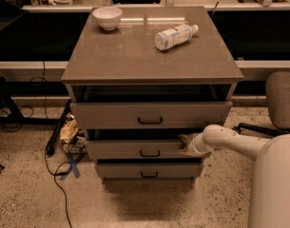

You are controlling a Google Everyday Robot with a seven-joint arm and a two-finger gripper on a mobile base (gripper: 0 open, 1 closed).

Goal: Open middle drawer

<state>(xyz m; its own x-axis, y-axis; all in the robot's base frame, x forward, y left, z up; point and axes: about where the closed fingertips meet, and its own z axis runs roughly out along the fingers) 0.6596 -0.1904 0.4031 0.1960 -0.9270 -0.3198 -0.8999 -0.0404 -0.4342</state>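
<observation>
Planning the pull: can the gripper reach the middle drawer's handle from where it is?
Probably yes. The gripper sits at the right end of the middle drawer, to the right of its handle. Nothing visible lies between them, so a short sideways move along the drawer looks free.

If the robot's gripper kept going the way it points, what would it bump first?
Most likely the low, wide grey-taupe middle drawer: the gripper sits at the right end of its front panel, pointing toward it. Depth is unclear.
</observation>
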